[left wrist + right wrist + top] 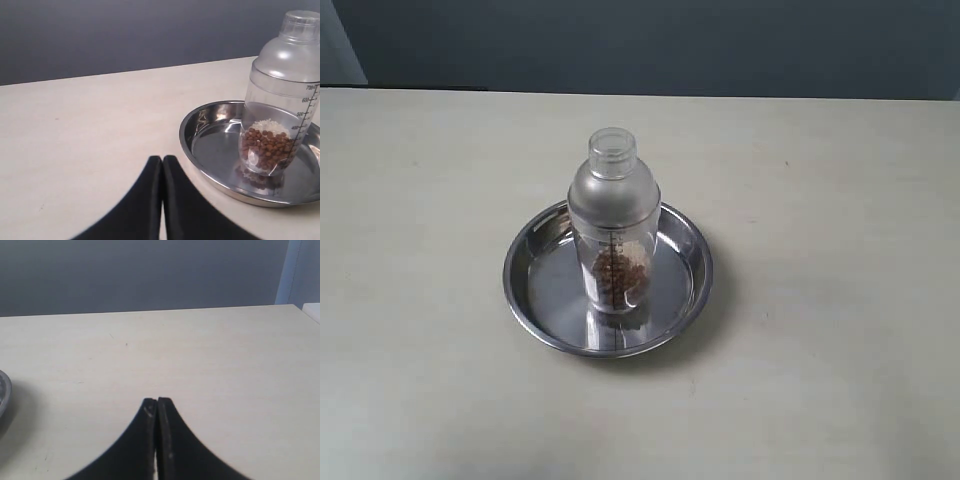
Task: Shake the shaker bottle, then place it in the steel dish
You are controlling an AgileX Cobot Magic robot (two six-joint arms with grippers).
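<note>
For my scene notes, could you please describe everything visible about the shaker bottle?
The shaker bottle is clear plastic with a frosted domed shoulder, a small round cap and printed measuring marks. Brown beads topped with white grains fill its bottom. It stands upright on the floor of the steel dish, near its middle; nothing else touches it.

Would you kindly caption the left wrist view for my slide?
Upright shaker bottle in the steel dish; left gripper shut, apart.

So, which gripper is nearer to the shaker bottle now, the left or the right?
Left. The left gripper, shut, hovers off to one side of the steel dish holding the shaker bottle. The right gripper, also shut, is farther off: its camera catches only the dish's rim.
</note>
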